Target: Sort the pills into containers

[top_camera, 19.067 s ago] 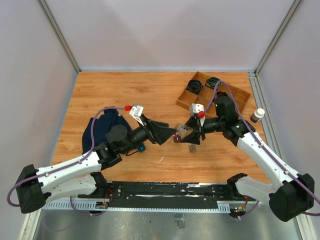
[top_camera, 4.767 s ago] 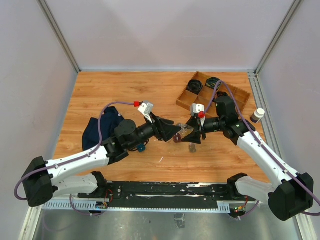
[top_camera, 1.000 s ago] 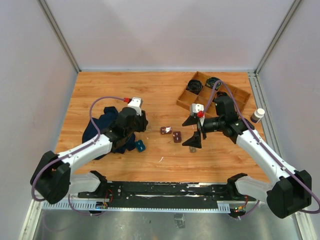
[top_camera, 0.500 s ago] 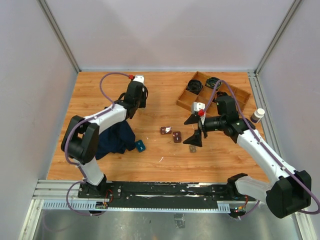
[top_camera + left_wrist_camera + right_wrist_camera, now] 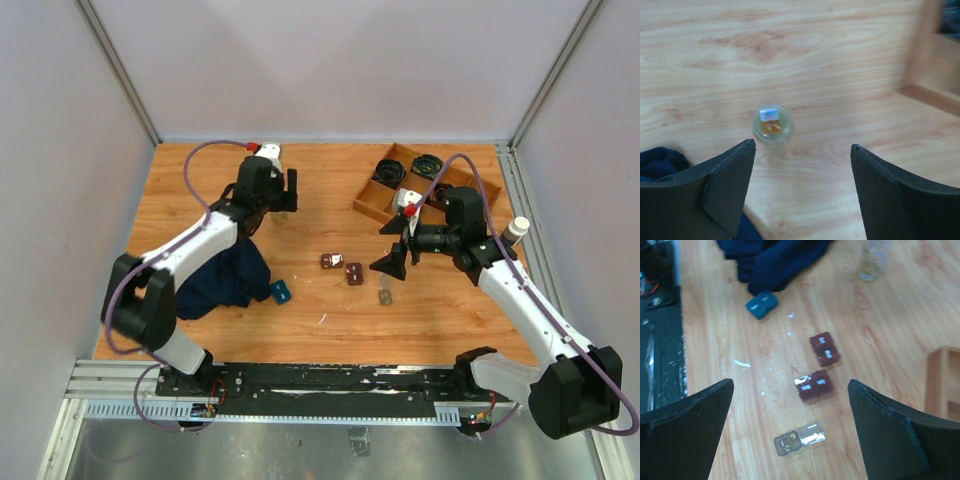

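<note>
Two dark-brown containers (image 5: 331, 261) (image 5: 353, 273) lie mid-table; the right wrist view shows them (image 5: 825, 350) (image 5: 815, 385) with pale marks on top. Yellow pills sit in a small clear vial (image 5: 772, 123) (image 5: 283, 214), just ahead of my open, empty left gripper (image 5: 801, 146) (image 5: 283, 192) at the back left. More pills lie in an open clear case (image 5: 799, 440) (image 5: 385, 295). My right gripper (image 5: 790, 384) (image 5: 390, 246) hangs open above the containers and case, holding nothing.
A navy cloth (image 5: 225, 280) lies at the left with a teal box (image 5: 281, 292) at its edge. A wooden divided tray (image 5: 462, 180) holding black cables stands at the back right. A white-capped bottle (image 5: 515, 230) is by the right wall.
My left arm has swung from mid-table to the back left and its jaws have opened wider over the vial. The right gripper has shifted slightly right, still open.
</note>
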### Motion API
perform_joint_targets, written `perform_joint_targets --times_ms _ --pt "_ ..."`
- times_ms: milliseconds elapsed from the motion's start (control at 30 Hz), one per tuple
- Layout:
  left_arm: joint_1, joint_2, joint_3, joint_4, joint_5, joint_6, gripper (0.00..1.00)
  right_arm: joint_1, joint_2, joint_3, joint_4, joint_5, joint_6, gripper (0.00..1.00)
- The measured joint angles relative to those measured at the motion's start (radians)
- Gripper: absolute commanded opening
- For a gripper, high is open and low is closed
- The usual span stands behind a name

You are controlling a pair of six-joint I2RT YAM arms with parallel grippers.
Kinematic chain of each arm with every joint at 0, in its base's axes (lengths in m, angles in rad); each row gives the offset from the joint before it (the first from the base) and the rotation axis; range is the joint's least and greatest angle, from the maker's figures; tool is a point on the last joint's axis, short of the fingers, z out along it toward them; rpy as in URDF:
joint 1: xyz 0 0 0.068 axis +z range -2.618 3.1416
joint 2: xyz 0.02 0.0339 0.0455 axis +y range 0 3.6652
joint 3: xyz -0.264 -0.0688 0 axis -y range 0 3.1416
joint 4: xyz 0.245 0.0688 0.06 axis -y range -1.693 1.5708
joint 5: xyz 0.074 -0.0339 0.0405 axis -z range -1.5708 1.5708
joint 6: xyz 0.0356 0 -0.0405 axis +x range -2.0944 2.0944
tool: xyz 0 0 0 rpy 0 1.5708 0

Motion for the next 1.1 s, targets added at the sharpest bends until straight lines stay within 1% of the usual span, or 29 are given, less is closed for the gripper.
perform_joint_targets --times_ms 67,167,200,300,367,433,533,567,633,700,833,900,1000,1100 --pt "-0.002 -0.121 -0.072 0.043 0.077 -0.009 0.80 -0.025 -0.011 -0.014 0.052 0.031 0.059 0.99" --pt "-0.026 -0.326 -0.230 0.147 0.203 -0.019 0.80 -0.077 -0.009 -0.031 0.098 0.047 0.132 0.99" --pt "-0.048 -0.398 -0.303 0.209 0.253 -0.019 0.79 -0.093 -0.002 -0.030 0.102 0.043 0.141 0.99" --pt "-0.143 -0.534 -0.479 0.351 0.372 -0.006 0.79 -0.163 0.066 -0.002 0.056 -0.031 0.126 1.00" --pt "-0.222 -0.585 -0.591 0.430 0.423 0.026 0.79 -0.204 0.130 0.045 -0.022 -0.077 0.075 0.98" --pt "-0.330 -0.618 -0.698 0.499 0.451 0.090 0.79 -0.226 0.188 0.098 -0.114 -0.099 0.002 0.96" --pt "-0.455 -0.630 -0.802 0.593 0.470 0.175 0.78 -0.237 0.245 0.144 -0.214 -0.101 -0.102 0.92" --pt "-0.490 -0.629 -0.833 0.634 0.470 0.200 0.77 -0.237 0.259 0.145 -0.236 -0.098 -0.127 0.89" --pt "-0.542 -0.615 -0.882 0.716 0.463 0.236 0.76 -0.237 0.295 0.151 -0.283 -0.087 -0.166 0.82" --pt "-0.585 -0.581 -0.903 0.778 0.443 0.265 0.76 -0.237 0.352 0.167 -0.328 -0.074 -0.207 0.79" --pt "-0.667 -0.454 -0.904 0.876 0.394 0.332 0.76 -0.237 0.488 0.233 -0.443 -0.052 -0.297 0.81" --pt "-0.691 -0.389 -0.904 0.906 0.380 0.358 0.76 -0.237 0.536 0.253 -0.488 -0.047 -0.351 0.81" --pt "-0.701 -0.306 -0.904 0.965 0.373 0.378 0.76 -0.237 0.563 0.254 -0.537 -0.034 -0.417 0.82" --pt "-0.702 -0.256 -0.904 1.018 0.372 0.381 0.76 -0.237 0.574 0.254 -0.559 -0.024 -0.453 0.82"
